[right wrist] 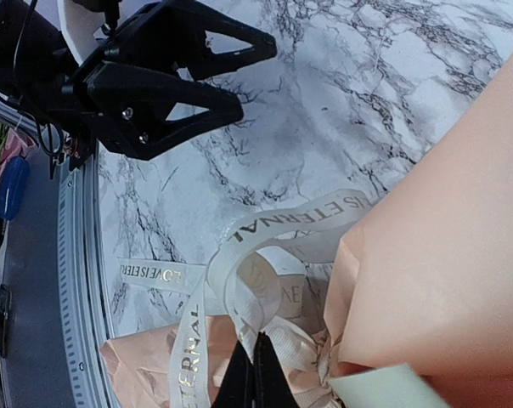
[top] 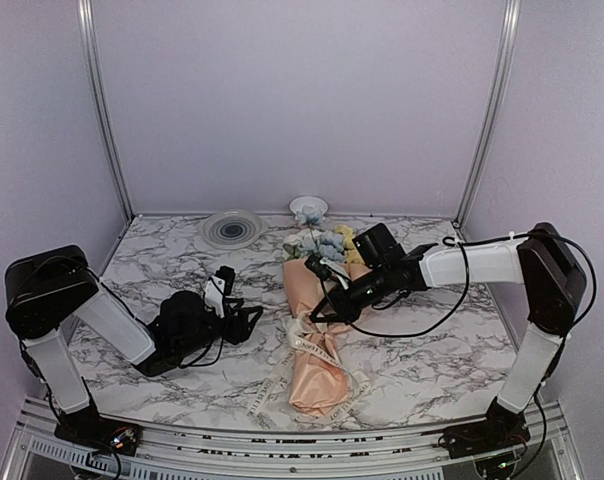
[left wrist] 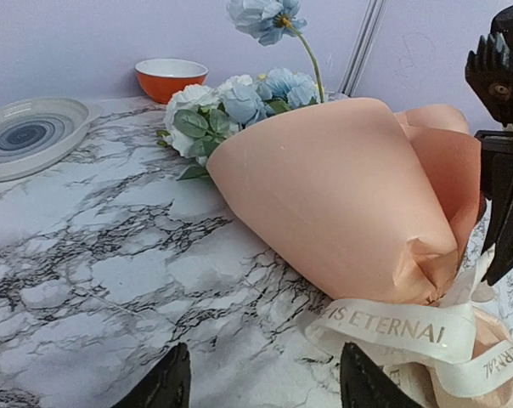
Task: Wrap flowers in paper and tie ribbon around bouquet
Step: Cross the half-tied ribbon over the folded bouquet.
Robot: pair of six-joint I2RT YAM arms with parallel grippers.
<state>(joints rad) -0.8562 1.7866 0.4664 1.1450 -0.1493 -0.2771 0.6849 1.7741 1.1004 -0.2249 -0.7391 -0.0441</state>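
The bouquet lies on the marble table (top: 162, 275) as a peach paper (top: 317, 375) cone (left wrist: 341, 195), its wide end pointing to the back. Blue, white and yellow flowers (top: 327, 245) (left wrist: 239, 98) stick out of that end. A cream ribbon (top: 312, 345) (left wrist: 409, 327) printed in gold is tied round the cone's narrow part. My right gripper (top: 318, 318) (right wrist: 258, 337) is shut on a loop of the ribbon (right wrist: 256, 246) at the knot. My left gripper (top: 250, 318) (left wrist: 267, 353) is open just left of the cone, with only bare table between its fingers (left wrist: 159, 387).
A grey ringed plate (top: 232, 228) (left wrist: 27, 136) and a small bowl (top: 308, 208) (left wrist: 170, 78) stand at the back wall. One ribbon tail (top: 262, 395) (right wrist: 150, 272) trails toward the table's front edge. Metal posts rise at both back corners.
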